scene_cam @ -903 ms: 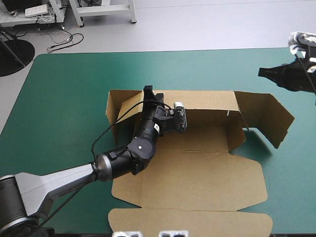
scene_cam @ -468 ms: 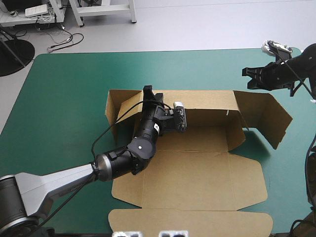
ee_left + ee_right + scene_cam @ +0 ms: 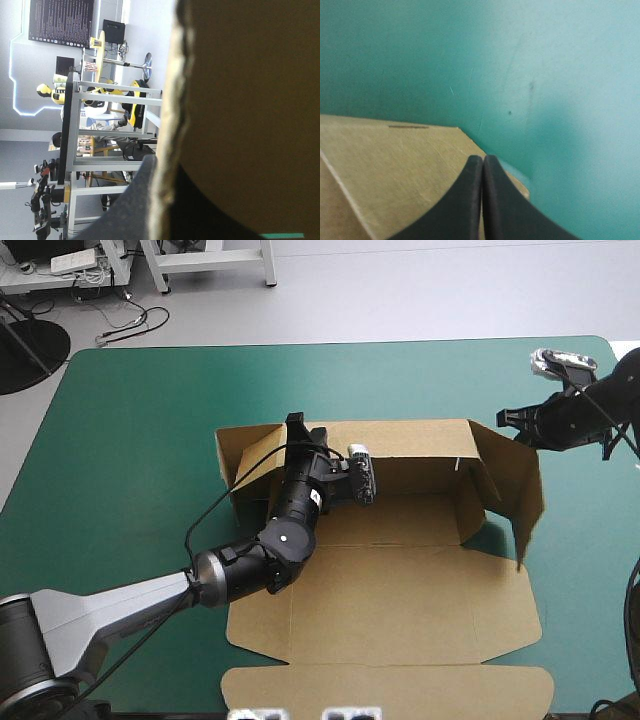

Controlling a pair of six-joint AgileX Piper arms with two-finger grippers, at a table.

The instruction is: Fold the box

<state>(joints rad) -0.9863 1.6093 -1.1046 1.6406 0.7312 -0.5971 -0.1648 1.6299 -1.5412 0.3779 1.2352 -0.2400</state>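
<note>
While left hand (image 3: 300, 430) clamps the box (image 3: 400, 590), closed right hand (image 3: 505, 418) sits at its flap.

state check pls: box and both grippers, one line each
box: part folded; rear wall raised, right end flap standing and angled outward, front panels flat on the teal-green cover.
left gripper: jaws shut on the box's rear wall, near its left end.
right gripper: jaws shut, holding nothing, tip at the right end flap's upper corner.
</note>
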